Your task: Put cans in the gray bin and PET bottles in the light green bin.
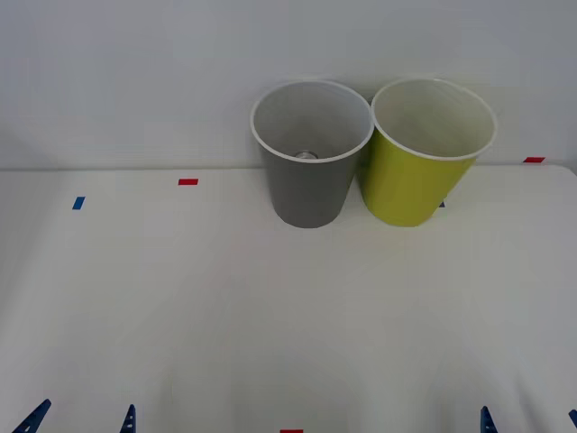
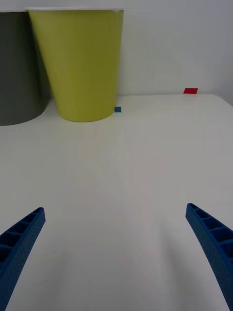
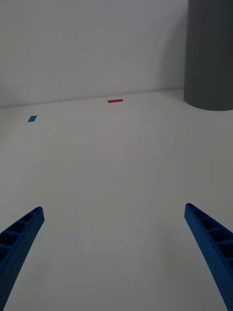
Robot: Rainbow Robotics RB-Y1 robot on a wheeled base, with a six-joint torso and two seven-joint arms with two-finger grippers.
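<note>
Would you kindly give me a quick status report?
Left gripper and right gripper open, raised near table edge. Can inside gray bin. Light green bin beside it.

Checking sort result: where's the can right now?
In the front view, a silver can top shows at the bottom inside the gray bin, which stands at the table's far edge just left of the light green bin.
</note>
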